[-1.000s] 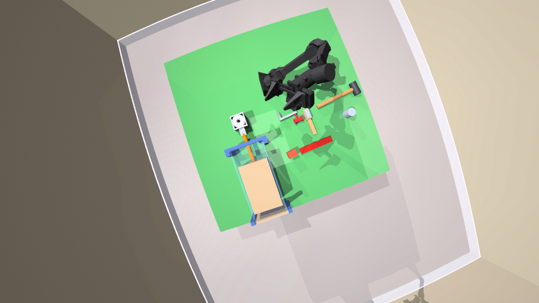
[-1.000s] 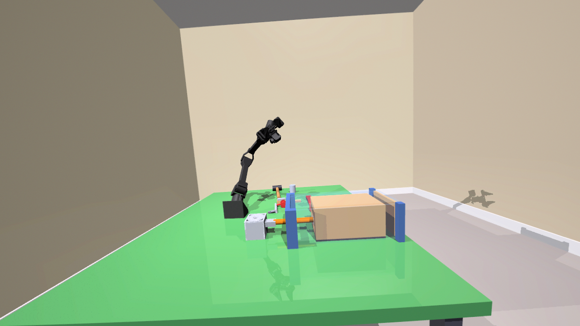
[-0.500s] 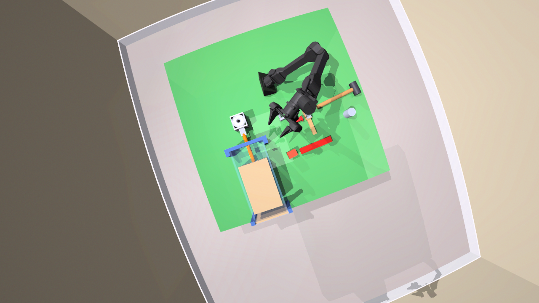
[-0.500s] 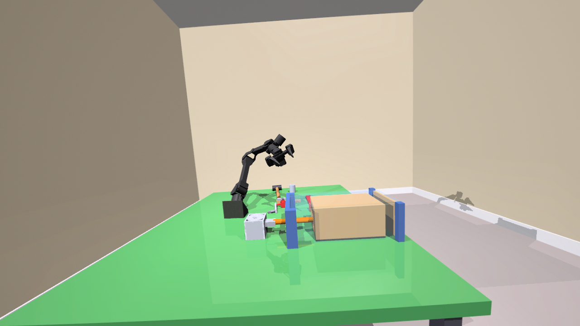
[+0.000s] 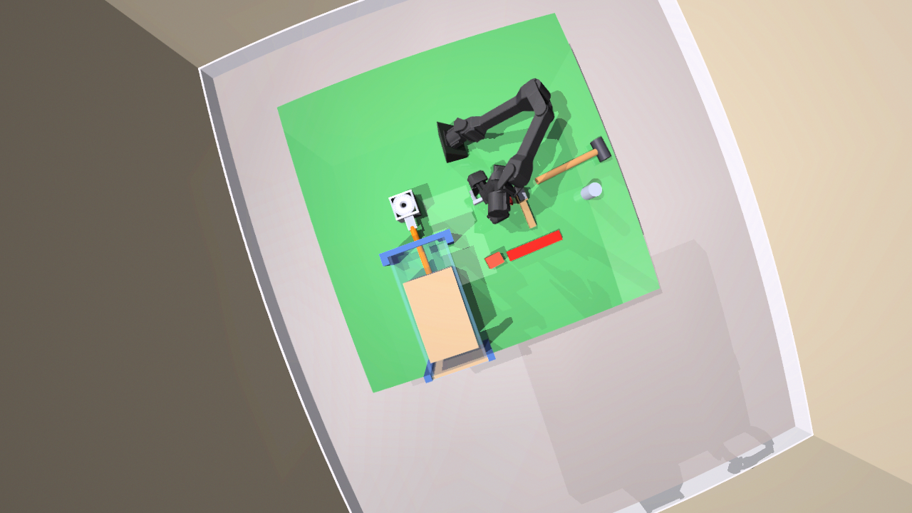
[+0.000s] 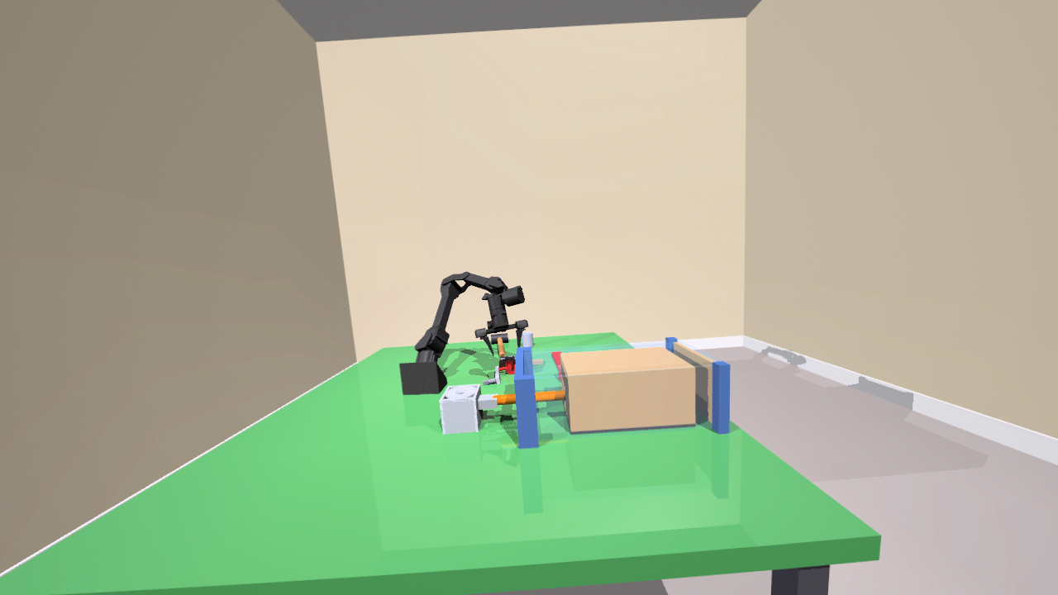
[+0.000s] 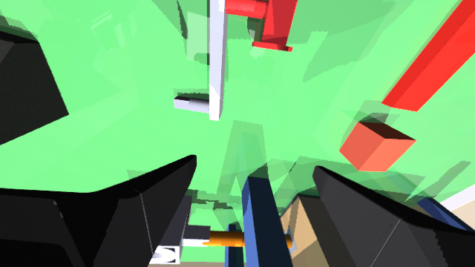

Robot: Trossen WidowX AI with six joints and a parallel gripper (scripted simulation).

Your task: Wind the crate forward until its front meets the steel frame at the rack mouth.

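Note:
My gripper (image 6: 504, 350) (image 7: 254, 165) is open and empty, pointing down above the tools. The grey cranked winch handle (image 6: 497, 375) (image 7: 216, 74) with a red grip (image 7: 278, 22) lies on the bench below, beyond the fingertips in the wrist view; my arm mostly hides it in the top view. The grey winch (image 5: 411, 214) (image 6: 459, 414) has an empty round hole on top. An orange strap (image 5: 420, 249) (image 6: 510, 398) (image 7: 226, 238) runs from it through the blue frame (image 5: 414, 245) (image 6: 524, 414) (image 7: 260, 215) to the tan crate (image 5: 439, 315) (image 6: 628, 392). The crate sits flat, its front apart from the frame.
Near the handle lie a wooden-handled tool (image 5: 527, 214), a mallet (image 5: 567, 167), a long red bar (image 5: 534, 245) (image 7: 441, 63) and a salmon block (image 5: 494, 259) (image 7: 371, 148). A grey cylinder (image 5: 593, 189) stands beyond. Clear panels flank the crate; blue posts (image 6: 720, 399) stand behind it.

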